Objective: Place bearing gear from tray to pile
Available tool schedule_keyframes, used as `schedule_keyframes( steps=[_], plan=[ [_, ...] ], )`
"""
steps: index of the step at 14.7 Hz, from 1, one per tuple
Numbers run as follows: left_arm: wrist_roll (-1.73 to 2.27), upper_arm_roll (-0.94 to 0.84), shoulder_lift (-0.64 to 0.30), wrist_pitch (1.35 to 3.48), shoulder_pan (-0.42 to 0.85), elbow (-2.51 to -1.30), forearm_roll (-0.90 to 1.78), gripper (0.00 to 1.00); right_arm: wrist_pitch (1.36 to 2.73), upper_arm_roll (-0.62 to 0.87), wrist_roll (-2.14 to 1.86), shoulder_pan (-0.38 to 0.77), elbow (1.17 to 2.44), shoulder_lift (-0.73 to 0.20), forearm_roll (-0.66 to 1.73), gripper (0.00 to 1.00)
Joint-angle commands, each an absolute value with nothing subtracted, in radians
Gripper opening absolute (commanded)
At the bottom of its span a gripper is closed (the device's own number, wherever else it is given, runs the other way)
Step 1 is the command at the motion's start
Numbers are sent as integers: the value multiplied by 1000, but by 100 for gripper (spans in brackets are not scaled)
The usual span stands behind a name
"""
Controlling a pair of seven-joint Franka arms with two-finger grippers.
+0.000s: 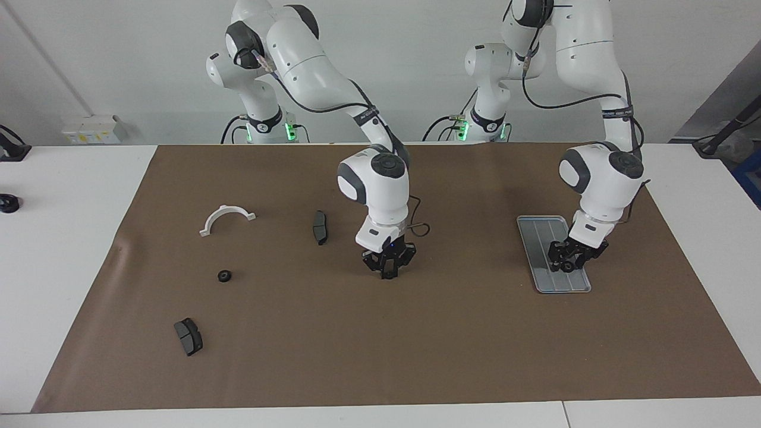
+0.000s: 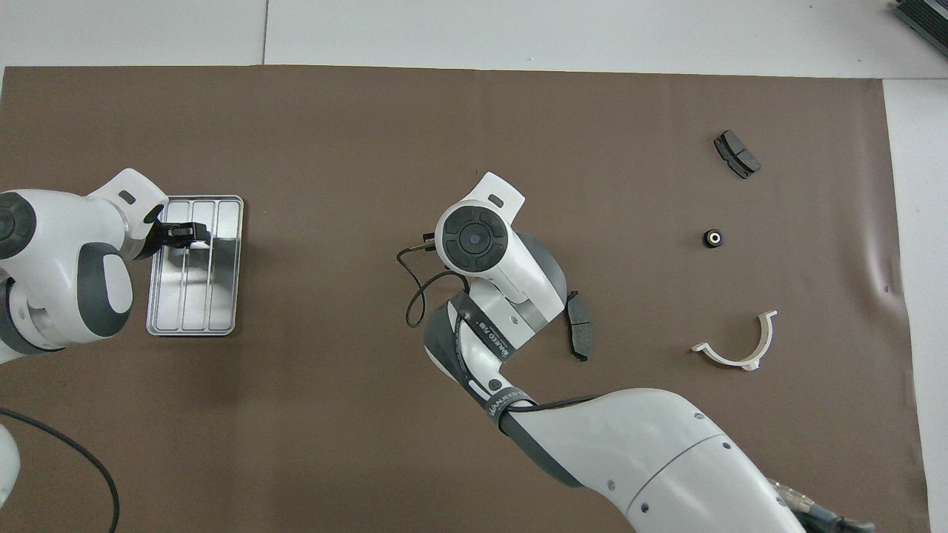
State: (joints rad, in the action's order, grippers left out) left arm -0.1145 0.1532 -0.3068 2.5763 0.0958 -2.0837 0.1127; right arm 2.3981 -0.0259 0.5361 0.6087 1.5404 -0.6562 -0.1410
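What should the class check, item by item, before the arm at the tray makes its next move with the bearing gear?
1. Left gripper is down on the tray, where the bearing gear lies: ok.
2. Bearing gear securely gripped: cannot tell; neither view shows how firmly the gripper holds it, if at all.
3. Tray lies flat on the brown mat: ok.
4. Drop area: white bracket, loose gear and brake pad lie apart, with bare mat between them: ok.
5. Route to the pile: not ok, probably; the right gripper is low at mid-mat, between the tray and those parts.
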Motion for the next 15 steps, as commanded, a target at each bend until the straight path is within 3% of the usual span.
schedule_keyframes(
  steps=[1,2,4,10,13,15],
  plan=[
    [-120,143,-295,2589,81,-2102,114,59,2416,-23,545,606,1554,-653,-163,0],
    [-118,143,-293,2588,84,-2100,114,48,2415,-23,545,604,1546,-655,-161,0],
    [-117,143,-285,2585,90,-2091,114,2,2367,-23,552,597,1520,-644,-155,0],
    [-110,143,-221,2484,126,-2011,114,0,2235,-20,404,382,1571,-444,-42,0],
    [-86,143,-225,2442,217,-1962,114,0,2246,-20,121,231,1656,-417,72,0],
    [-36,141,-232,2456,296,-1962,114,0,2316,-21,61,190,1713,-432,75,0]
  ],
)
